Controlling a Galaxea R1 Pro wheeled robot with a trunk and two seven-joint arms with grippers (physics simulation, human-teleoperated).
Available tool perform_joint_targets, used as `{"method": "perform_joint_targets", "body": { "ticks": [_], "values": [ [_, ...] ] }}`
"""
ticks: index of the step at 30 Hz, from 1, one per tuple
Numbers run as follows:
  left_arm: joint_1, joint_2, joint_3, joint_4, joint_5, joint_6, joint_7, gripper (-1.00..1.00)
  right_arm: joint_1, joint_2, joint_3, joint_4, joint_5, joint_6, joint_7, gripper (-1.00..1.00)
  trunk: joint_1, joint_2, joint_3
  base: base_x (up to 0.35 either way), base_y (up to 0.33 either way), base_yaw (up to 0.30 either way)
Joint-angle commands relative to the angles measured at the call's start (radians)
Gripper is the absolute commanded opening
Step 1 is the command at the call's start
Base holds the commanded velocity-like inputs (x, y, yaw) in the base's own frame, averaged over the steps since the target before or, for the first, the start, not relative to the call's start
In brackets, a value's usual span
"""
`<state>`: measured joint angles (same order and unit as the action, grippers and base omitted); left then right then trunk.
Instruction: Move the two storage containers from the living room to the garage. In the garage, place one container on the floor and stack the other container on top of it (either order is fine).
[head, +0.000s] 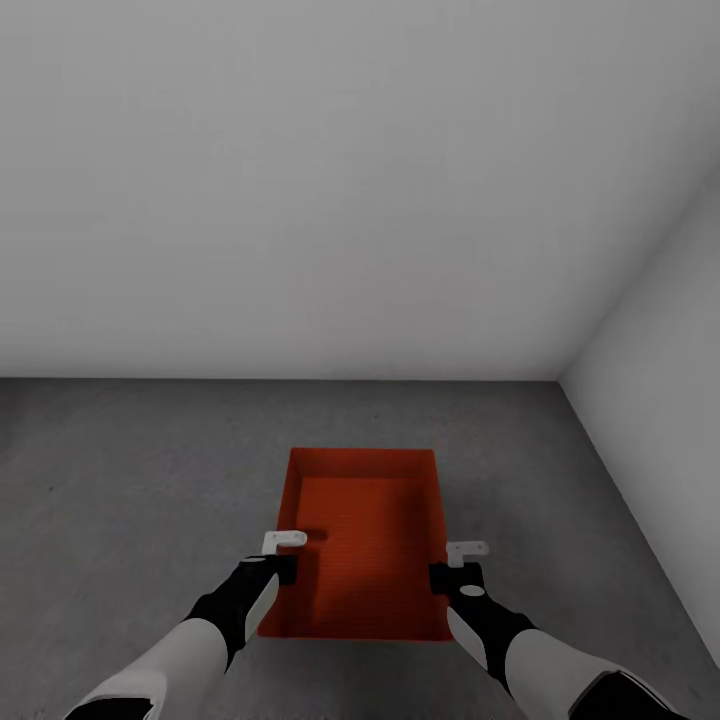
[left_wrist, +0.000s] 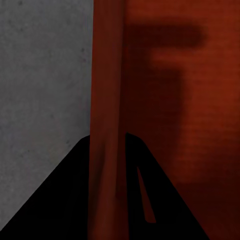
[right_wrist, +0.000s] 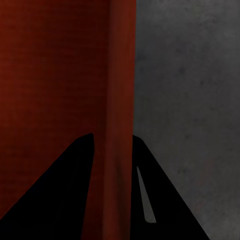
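Observation:
One orange-red storage container (head: 365, 530) sits open-topped and empty in front of me over the dark grey concrete floor (head: 130, 470) of the garage. My left gripper (head: 285, 555) is shut on its left wall near the near corner. My right gripper (head: 455, 565) is shut on its right wall. In the left wrist view the thin container wall (left_wrist: 107, 100) runs between the dark fingers of the left gripper (left_wrist: 107, 145). The right wrist view shows the wall (right_wrist: 120, 75) between the fingers of the right gripper (right_wrist: 112, 142). I cannot tell whether the container rests on the floor or hangs just above it.
A plain pale grey back wall (head: 300, 200) stands beyond the container. A side wall (head: 660, 400) closes in on the right, meeting it at a corner (head: 560, 380). Bare concrete stretches to the left and ahead of the container.

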<state>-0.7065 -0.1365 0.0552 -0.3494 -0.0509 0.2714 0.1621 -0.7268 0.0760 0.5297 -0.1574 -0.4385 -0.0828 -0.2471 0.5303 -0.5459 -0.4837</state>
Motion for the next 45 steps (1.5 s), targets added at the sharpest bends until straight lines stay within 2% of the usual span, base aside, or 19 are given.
{"method": "perform_joint_targets", "body": {
  "ticks": [1, 10, 45],
  "values": [
    [-0.001, 0.0, 0.018, -0.056, -0.021, 0.008, 0.004, -1.0, 0.0, 0.0, 0.01, 0.016, -0.019, -0.005, -0.001, -1.0, 0.0, -0.001, -0.001, 0.0, 0.0, 0.0],
    [-0.001, 0.0, 0.018, -0.056, -0.021, 0.008, 0.004, -1.0, 0.0, -0.001, 0.01, 0.016, -0.019, -0.005, -0.001, -1.0, 0.0, -0.001, -0.008, 0.0, 0.0, 0.0],
    [-0.001, 0.0, 0.019, -0.056, -0.021, 0.008, 0.004, -1.0, 0.0, 0.0, 0.01, 0.016, -0.019, -0.005, -0.001, -1.0, 0.0, -0.001, -0.009, 0.0, 0.0, 0.0]
  ]
}}
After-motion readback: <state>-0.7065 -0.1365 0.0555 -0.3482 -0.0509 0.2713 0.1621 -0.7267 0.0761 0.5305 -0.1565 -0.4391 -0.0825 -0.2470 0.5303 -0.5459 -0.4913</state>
